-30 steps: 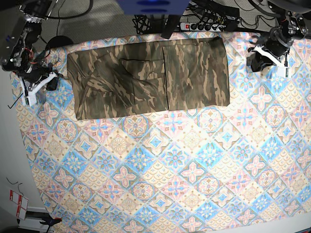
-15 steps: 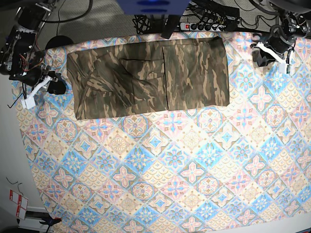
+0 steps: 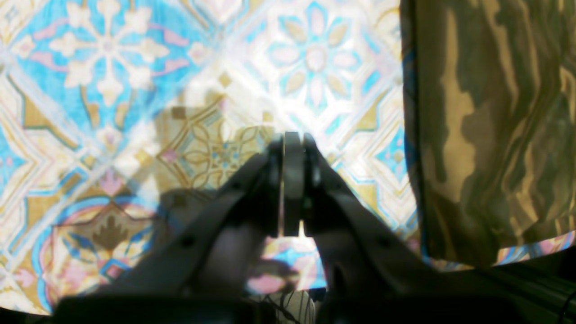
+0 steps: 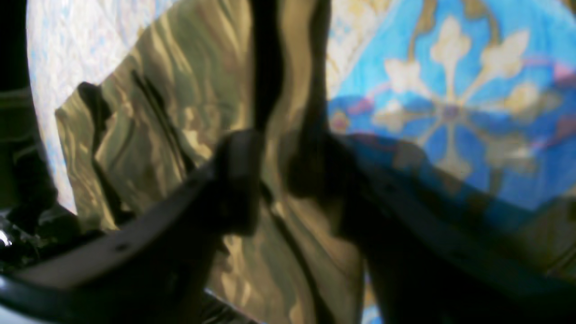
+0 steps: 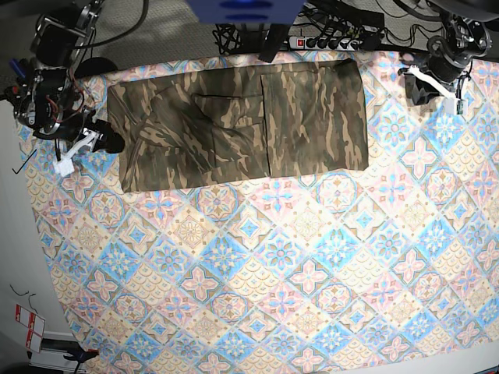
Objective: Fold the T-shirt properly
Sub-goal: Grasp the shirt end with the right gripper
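On my left wrist feed, the left gripper [image 3: 292, 189] fills the foreground, jaws pressed flat together with nothing between them. Just past the tips I see the patterned tablecloth [image 3: 135, 90], and off to the right the straight edge of the T-shirt [image 3: 486, 126] lying flat, apart from my fingers.

On the right wrist feed, the right gripper [image 4: 274, 180] sits low and close, jaws apart with a clear gap, and camouflage cloth shows through that gap. The picture is blurred, so I cannot tell whether a finger touches the fabric. Blue and pink tablecloth lies to the right of it.

From the base view, the near half of the table is bare tablecloth [image 5: 312, 280]. Farther back the T-shirt [image 5: 234, 125] lies folded into a wide rectangle along the far edge. The right gripper [image 5: 97, 144] is at its edge on the view's left; the left gripper [image 5: 425, 86] is beyond the shirt's other end, near but clear of it.
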Tool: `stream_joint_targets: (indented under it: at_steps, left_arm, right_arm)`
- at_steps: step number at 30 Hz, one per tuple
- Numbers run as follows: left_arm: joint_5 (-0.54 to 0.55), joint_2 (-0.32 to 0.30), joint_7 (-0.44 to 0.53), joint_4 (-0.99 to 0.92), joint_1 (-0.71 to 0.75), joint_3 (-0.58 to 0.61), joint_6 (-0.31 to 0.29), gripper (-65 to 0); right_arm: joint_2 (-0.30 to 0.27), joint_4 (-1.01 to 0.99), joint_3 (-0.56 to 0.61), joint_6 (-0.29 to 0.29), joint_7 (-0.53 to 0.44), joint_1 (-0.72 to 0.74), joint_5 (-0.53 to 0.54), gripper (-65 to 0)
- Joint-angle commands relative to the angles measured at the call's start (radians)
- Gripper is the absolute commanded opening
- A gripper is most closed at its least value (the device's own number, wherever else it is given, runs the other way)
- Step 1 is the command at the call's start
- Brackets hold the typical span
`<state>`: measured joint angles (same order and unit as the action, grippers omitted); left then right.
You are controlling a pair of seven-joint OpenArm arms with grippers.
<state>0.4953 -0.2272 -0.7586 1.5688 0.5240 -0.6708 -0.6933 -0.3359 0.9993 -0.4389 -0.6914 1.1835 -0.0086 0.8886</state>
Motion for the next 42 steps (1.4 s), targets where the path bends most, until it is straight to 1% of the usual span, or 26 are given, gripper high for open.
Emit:
stream_joint_targets:
  at_steps: [1, 4, 6, 11, 14, 16, 21, 28, 32, 36, 42]
  left_arm:
    - [0.013, -0.011, 0.020, 0.012, 0.003, -0.010, -0.005, -65.0]
    - [0.013, -0.011, 0.020, 0.012, 0.003, -0.010, -0.005, -65.0]
    - [0.013, -0.011, 0.020, 0.012, 0.003, -0.010, -0.005, -65.0]
    - [0.013, -0.011, 0.020, 0.012, 0.003, -0.010, -0.005, -65.0]
    - [0.012, -0.011, 0.020, 0.012, 0.003, -0.010, -0.005, -65.0]
    - [0.012, -0.011, 0.020, 0.012, 0.003, -0.010, -0.005, -65.0]
    - [0.012, -0.013, 0.021, 0.012, 0.003, -0.010, -0.005, -65.0]
    - [0.010, -0.013, 0.021, 0.012, 0.003, -0.004, -0.005, -65.0]
    - [0.010, -0.014, 0.021, 0.012, 0.002, -0.004, -0.005, -65.0]
    - [0.009, -0.014, 0.021, 0.012, 0.002, -0.004, -0.005, -65.0]
    - [0.009, -0.011, 0.014, 0.012, -0.002, -0.002, -0.005, -65.0]
  right_arm:
    - [-0.025, 0.003, -0.001, -0.007, -0.015, 0.019, 0.020, -36.9]
    - [-0.025, -0.026, 0.001, -0.007, -0.015, 0.022, 0.020, -33.3]
    - [-0.025, -0.044, 0.001, -0.007, -0.018, 0.025, 0.008, -33.2]
    - [-0.024, -0.053, 0.001, -0.007, -0.020, 0.054, -0.168, -33.2]
    - [-0.024, -0.053, 0.002, -0.007, -0.020, 0.054, -0.204, -33.2]
    - [-0.024, -0.053, 0.018, -0.007, -0.020, 0.052, -0.205, -33.2]
    - [-0.024, -0.053, 0.116, -0.007, -0.021, 0.054, -0.225, -33.0]
    - [-0.024, -0.043, 0.156, -0.007, -0.009, 0.048, -0.207, -33.0]
    - [-0.024, -0.061, 0.147, -0.007, -0.011, 0.049, -0.151, -33.2]
    - [-0.025, -0.073, 0.136, -0.007, -0.029, 0.048, -0.150, -33.2]
    - [-0.029, -0.066, 0.022, -0.007, -0.058, 0.048, -0.150, -32.9]
